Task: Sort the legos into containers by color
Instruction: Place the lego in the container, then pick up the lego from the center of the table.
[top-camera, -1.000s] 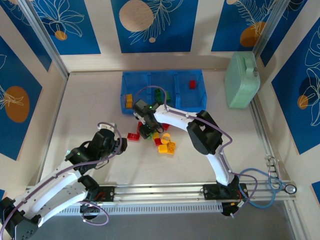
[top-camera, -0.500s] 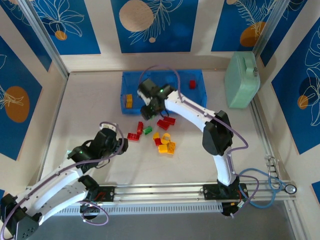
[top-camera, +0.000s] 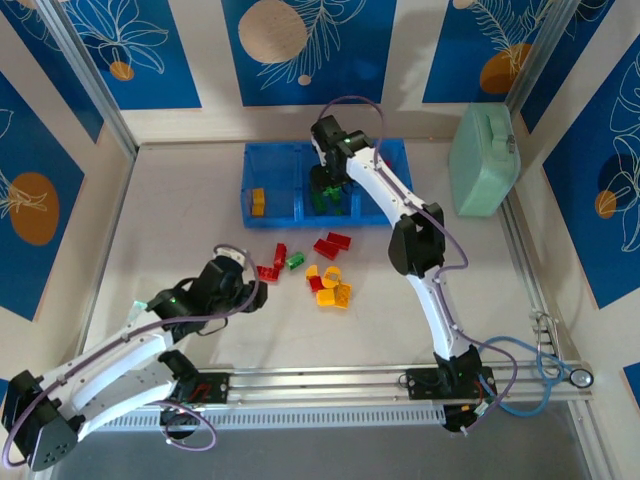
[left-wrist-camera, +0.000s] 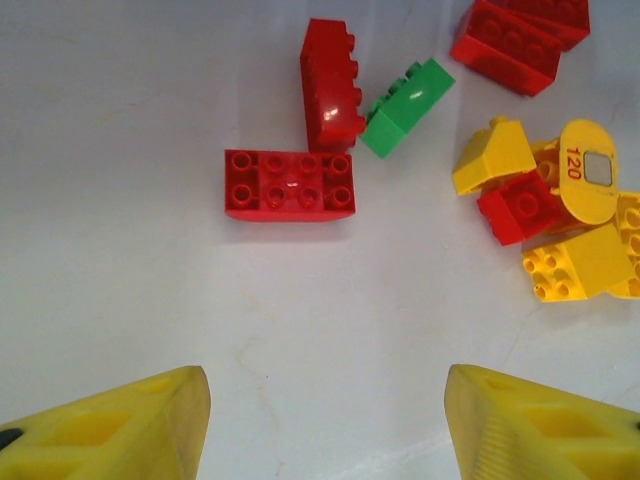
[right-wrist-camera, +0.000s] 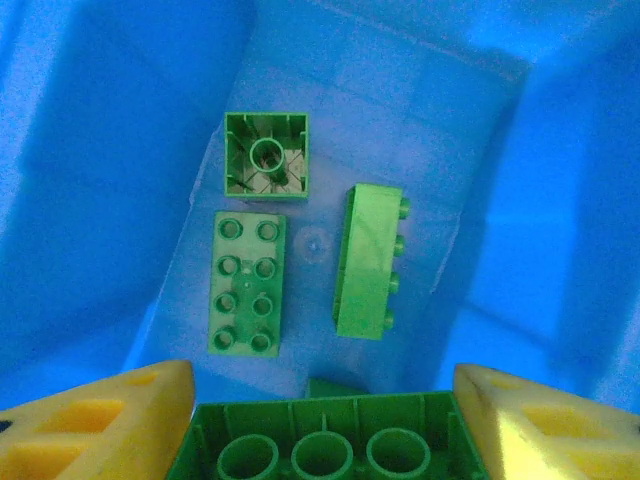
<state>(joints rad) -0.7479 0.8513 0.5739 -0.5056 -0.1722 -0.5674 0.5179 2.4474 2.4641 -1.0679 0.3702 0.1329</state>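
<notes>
Swung up from the loose legos (top-camera: 325, 280), right gripper (right-wrist-camera: 325, 410) hovers over the tray's middle compartment (right-wrist-camera: 420, 90), clamping a green brick (right-wrist-camera: 325, 450) above three green legos (right-wrist-camera: 245, 285); left gripper (left-wrist-camera: 325, 420) gapes empty over the tabletop (left-wrist-camera: 150, 300).

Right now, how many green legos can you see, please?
5 green legos: three loose in the middle compartment, one held by the right gripper, one on the table; more may hide beneath.

Right arm stretched far forward, elbow raised, right pincer (top-camera: 330, 192) pointing down over middle compartment of blue tray (top-camera: 268, 165), fingers clamped on green lego (right-wrist-camera: 322, 440). Left arm bent low, left pincer (top-camera: 250, 292) on near side of blue tray, jaws apart, empty
</notes>
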